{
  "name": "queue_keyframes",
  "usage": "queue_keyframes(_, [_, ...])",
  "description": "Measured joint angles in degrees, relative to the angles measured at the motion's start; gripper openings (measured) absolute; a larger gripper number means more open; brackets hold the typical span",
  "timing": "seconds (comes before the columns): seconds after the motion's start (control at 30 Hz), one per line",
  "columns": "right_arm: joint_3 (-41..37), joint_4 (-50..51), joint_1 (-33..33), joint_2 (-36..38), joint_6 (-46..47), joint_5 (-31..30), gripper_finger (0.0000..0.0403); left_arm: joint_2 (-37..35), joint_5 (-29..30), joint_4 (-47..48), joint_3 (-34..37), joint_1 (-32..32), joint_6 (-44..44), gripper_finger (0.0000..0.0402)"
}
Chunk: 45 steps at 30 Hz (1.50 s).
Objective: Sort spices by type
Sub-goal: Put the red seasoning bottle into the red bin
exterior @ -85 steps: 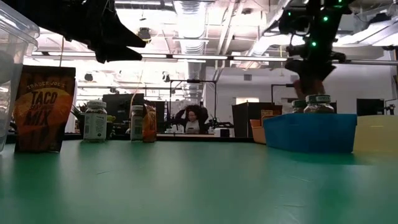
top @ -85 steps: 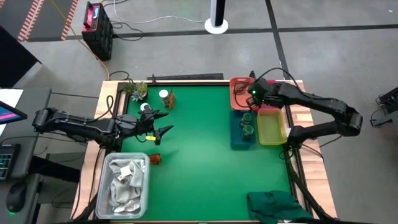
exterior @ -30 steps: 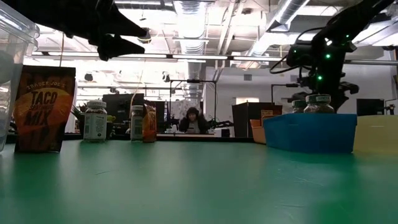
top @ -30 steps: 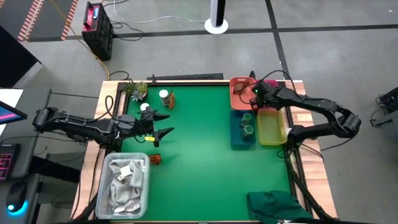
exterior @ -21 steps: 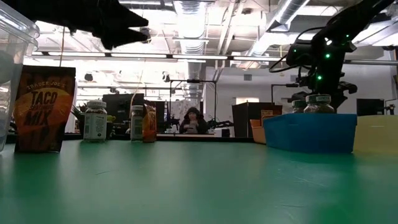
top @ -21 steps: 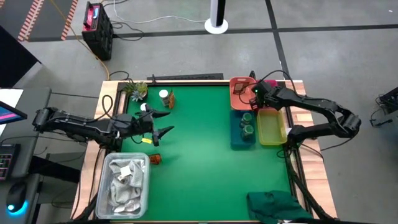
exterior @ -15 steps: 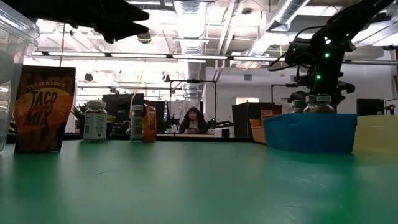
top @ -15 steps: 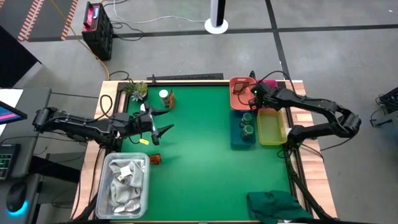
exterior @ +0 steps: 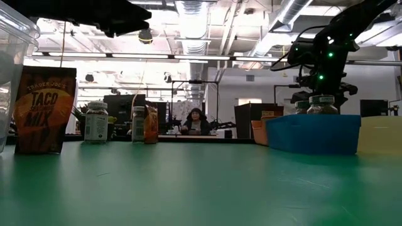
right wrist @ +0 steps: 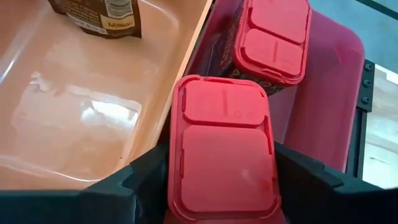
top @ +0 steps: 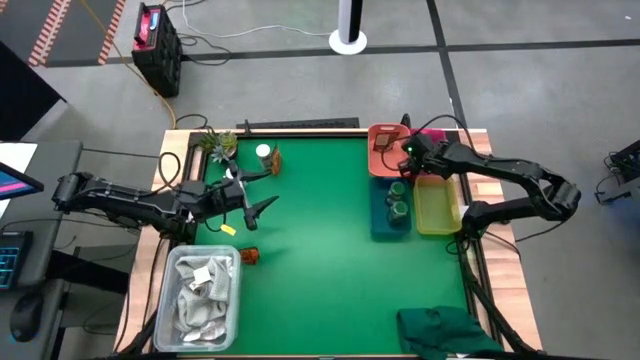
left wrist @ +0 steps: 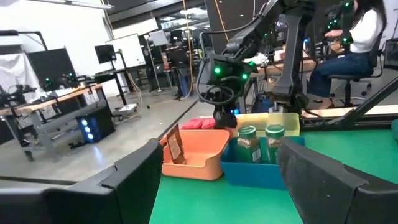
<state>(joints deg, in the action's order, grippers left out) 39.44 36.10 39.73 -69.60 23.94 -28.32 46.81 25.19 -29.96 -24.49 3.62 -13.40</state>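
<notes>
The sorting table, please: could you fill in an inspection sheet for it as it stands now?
Surface: green mat with a wooden border.
Job's things: two sorted jars in the blue bin; brown packet in the orange bin; two red-lidded boxes in the pink bin; yellow bin beside the blue one; taco mix packet, two loose jars and an orange packet unsorted on the left.
Clutter: small plant; clear tub of white rags; green cloth.
Tools: left tool open and empty, above the unsorted spices; right tool part open around one red-lidded box at the pink bin.
Cables: orange cable on the floor.
Surroundings: seated person behind the table.
</notes>
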Motion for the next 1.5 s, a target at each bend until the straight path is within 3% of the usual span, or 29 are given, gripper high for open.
queue_keyframes(0.67, [0.22,4.01,0.00,0.00,1.08,2.42,0.0271,0.00,-0.11,0.12,0.00,0.00,0.20,0.0302])
queue_keyframes(1.0, [6.28,10.75,-0.37,0.74,2.62,2.72,0.0271,0.00,-0.13,0.05,0.00,0.00,0.01,0.0302])
queue_keyframes(1.3, [4.76,12.34,-0.35,0.74,-0.05,2.85,0.0272,0.00,-0.74,0.03,0.00,0.00,0.91,0.0302])
queue_keyframes(1.5, [4.63,14.03,-0.33,0.74,-0.53,5.22,0.0325,0.00,-1.50,-0.60,0.00,0.00,1.51,0.0302])
